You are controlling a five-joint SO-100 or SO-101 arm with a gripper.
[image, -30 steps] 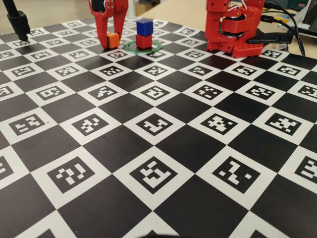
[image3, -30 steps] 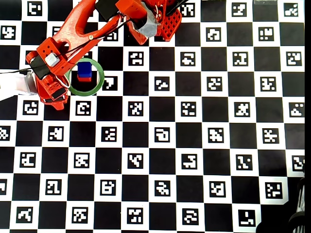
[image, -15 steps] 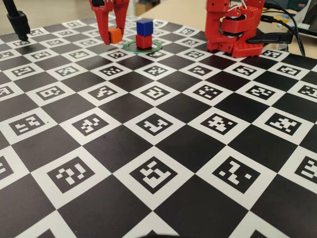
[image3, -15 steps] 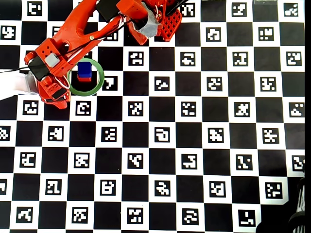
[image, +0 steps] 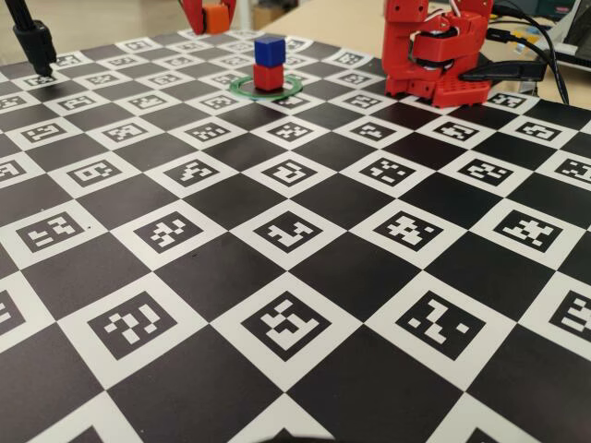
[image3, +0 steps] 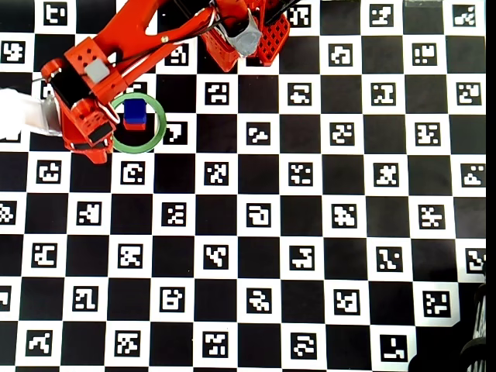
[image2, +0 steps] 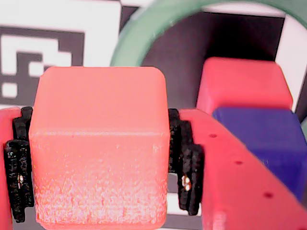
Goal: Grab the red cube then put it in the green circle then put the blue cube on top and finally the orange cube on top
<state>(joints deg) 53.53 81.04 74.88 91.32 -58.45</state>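
Item: my red two-finger claw (image2: pixel 98 148). It is clenching the small solid orange cube (image2: pixel 98 143) between its black-padded fingers (image2: pixel 184 163), one pad pressing each side face. In the fixed view the orange cube (image: pixel 216 17) is hanging at the top edge of the picture, clear above the board and to the left of the stack.

Item: small solid red cube (image: pixel 268 77). It is sitting inside the thin flat green ring (image: pixel 238 88) on the black-and-white checkered marker board (image: pixel 295 277).

Item: small deep-blue cube (image: pixel 269 51). It is resting squarely on top of the red cube; the overhead view is showing it (image3: pixel 135 111) within the ring (image3: pixel 159 128), with a sliver of red below.

Item: my red arm (image3: pixel 132 39). It is reaching across the upper left of the overhead view, the wrist just left of the ring.

Item: red motor base (image: pixel 434 55). It is standing at the board's far right in the fixed view.
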